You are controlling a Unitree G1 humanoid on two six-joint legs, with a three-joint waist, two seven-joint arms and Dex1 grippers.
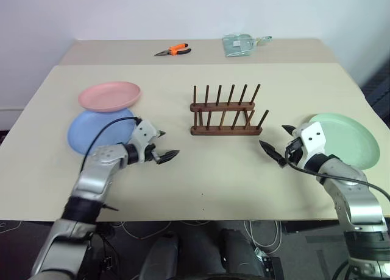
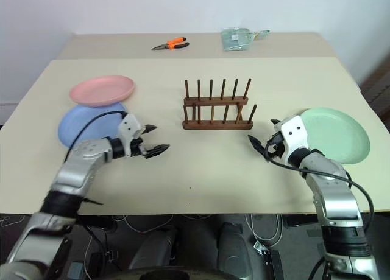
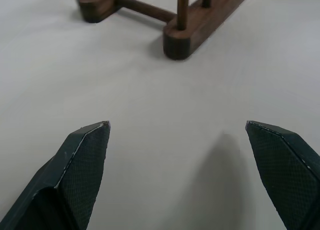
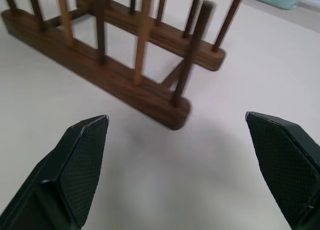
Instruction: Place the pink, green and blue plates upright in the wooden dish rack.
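Beige table (image 1: pixel 201 170) before white wall (image 1: pixel 152 12)

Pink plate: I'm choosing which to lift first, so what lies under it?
The pink plate overlaps the blue plate; its near edge covers the blue plate's far rim.

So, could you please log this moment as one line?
left gripper: open, empty | right gripper: open, empty | rack: empty | pink plate: overlapping blue plate | green plate: flat on table
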